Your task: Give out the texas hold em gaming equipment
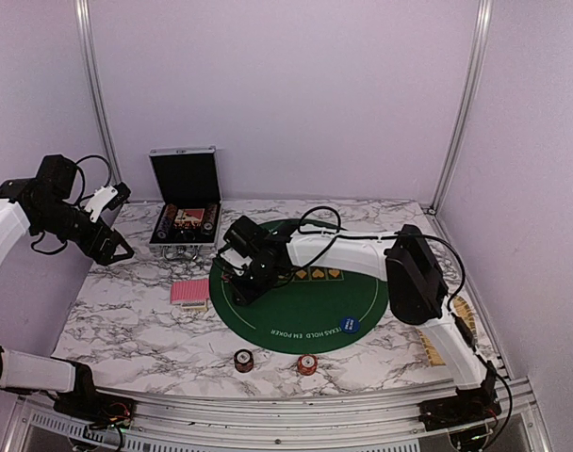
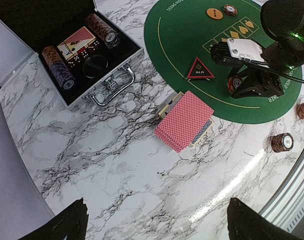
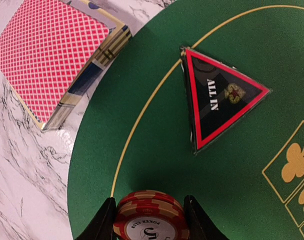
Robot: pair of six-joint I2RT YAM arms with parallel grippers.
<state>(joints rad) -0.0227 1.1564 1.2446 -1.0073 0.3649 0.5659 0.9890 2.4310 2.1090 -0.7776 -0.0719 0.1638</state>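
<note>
Right wrist: right gripper [image 3: 149, 222] pinches chip stack [image 3: 151, 209], apparently inside mat [image 3: 157, 145] edge.

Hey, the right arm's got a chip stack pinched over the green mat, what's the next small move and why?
Probably lower the chip stack onto the green mat and open the right gripper. The stack is pinched between its fingers near the mat's edge, close to the ALL IN marker, with bare felt around it.
</note>
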